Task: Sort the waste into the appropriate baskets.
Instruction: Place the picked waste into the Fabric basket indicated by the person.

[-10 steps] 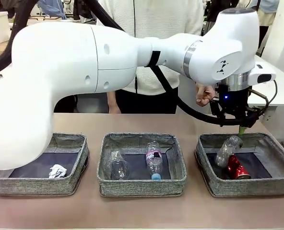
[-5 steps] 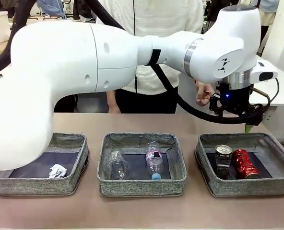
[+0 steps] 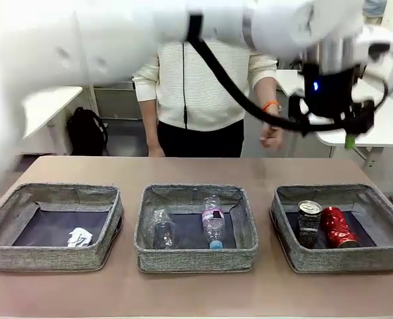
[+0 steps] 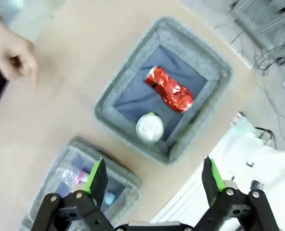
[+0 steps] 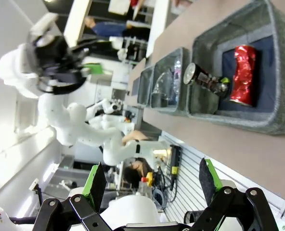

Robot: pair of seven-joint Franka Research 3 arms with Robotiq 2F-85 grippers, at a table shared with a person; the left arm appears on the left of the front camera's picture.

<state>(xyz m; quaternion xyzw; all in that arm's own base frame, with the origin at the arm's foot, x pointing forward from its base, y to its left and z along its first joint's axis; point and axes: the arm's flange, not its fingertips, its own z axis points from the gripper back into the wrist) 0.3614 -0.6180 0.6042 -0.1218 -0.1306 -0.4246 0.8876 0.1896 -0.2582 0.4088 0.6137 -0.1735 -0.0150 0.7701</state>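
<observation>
Three grey woven baskets stand in a row on the bench (image 3: 196, 296). The left basket (image 3: 4, 256) holds a crumpled white paper ball (image 3: 79, 237). The middle basket (image 3: 195, 260) holds a clear plastic cup (image 3: 161, 230) on its side and, just beside it, a clear bottle (image 3: 213, 222) with a pink label and blue cap. The right basket (image 3: 389, 256) holds a crushed dark can (image 3: 309, 222) standing upright, silver top uppermost, touching or nearly touching a crushed red can (image 3: 338, 227) lying next to it.

The left arm reaches across the scene, blurred, with the left gripper (image 3: 348, 129) high above the right basket; in the left wrist view its gripper (image 4: 154, 178) has the jaws spread wide and holds nothing, and both cans lie in the basket beyond the green pads (image 4: 97, 177).

The right gripper (image 5: 149, 182) is likewise spread wide and empty, looking along the row of baskets from the side of the right basket.

A person's hand (image 3: 271, 135) hangs at the far edge of the bench, behind the right basket.
</observation>
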